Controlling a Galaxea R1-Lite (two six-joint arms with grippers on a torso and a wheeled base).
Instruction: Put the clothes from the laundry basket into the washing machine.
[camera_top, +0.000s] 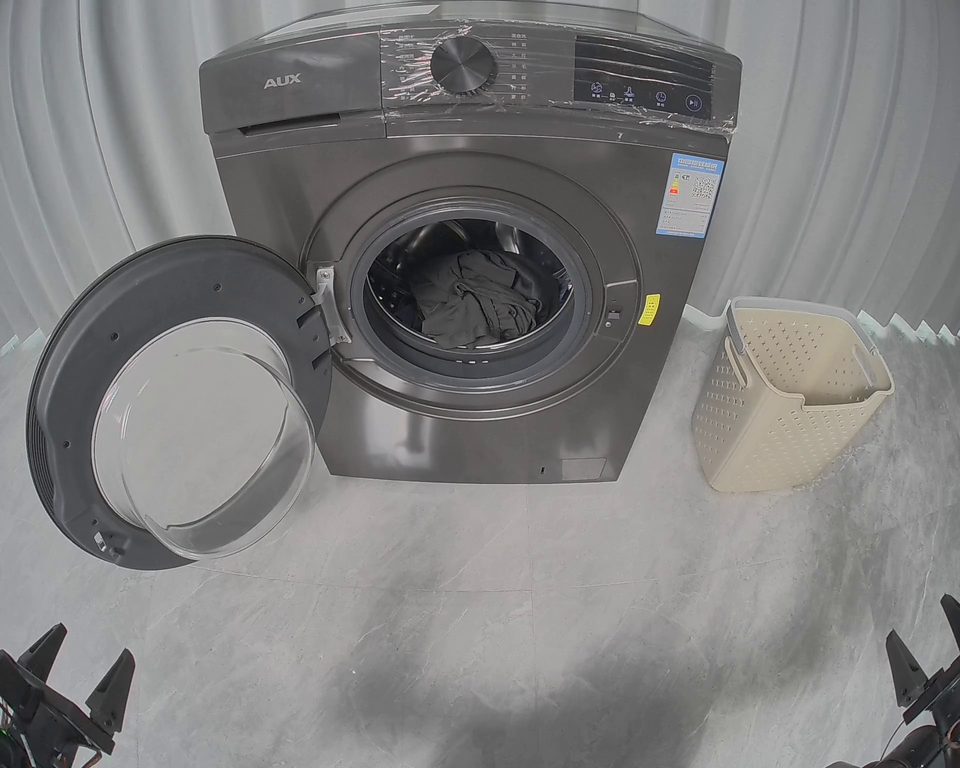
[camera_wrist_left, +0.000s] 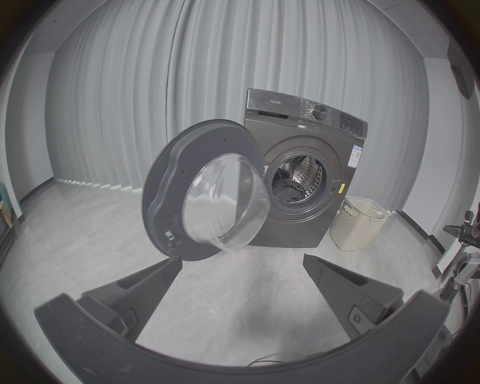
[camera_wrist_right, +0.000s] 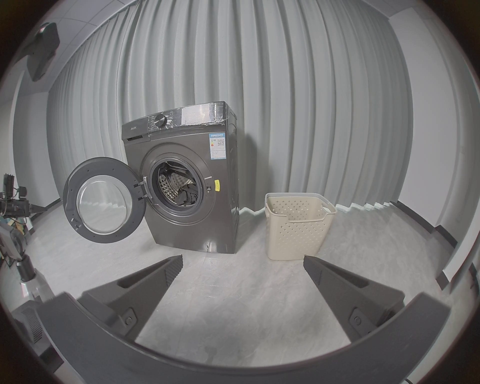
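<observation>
You face the washing machine (camera_top: 480, 440) at 12 o'clock in the head view. Its round door (camera_top: 170, 290) is swung wide open towards 9 o'clock, hinged on the left edge of the opening, with its clear bowl-shaped window (camera_top: 200, 440) turned your way. The clothes (camera_top: 470, 298), a dark crumpled bundle, lie inside the drum, resting on its lower part just behind the door seal. The laundry basket (camera_top: 760, 440), cream and perforated, stands upright on the grey floor (camera_top: 500, 600) at 2 o'clock, near the machine's right side but not touching it, with its open top facing up. Your left gripper (camera_top: 82, 665) sits at 7 o'clock at the bottom edge of the head view, well apart from the door and the machine. Its fingers (camera_wrist_left: 150, 280) are spread wide apart with nothing between them, and the left wrist view looks through that gap at the open door and the drum. Your right gripper (camera_top: 930, 645) sits at 5 o'clock, well short of the basket. Its fingers (camera_wrist_right: 345, 290) are also spread apart and hold nothing. A pleated pale curtain (camera_top: 850, 150) hangs behind the machine.
</observation>
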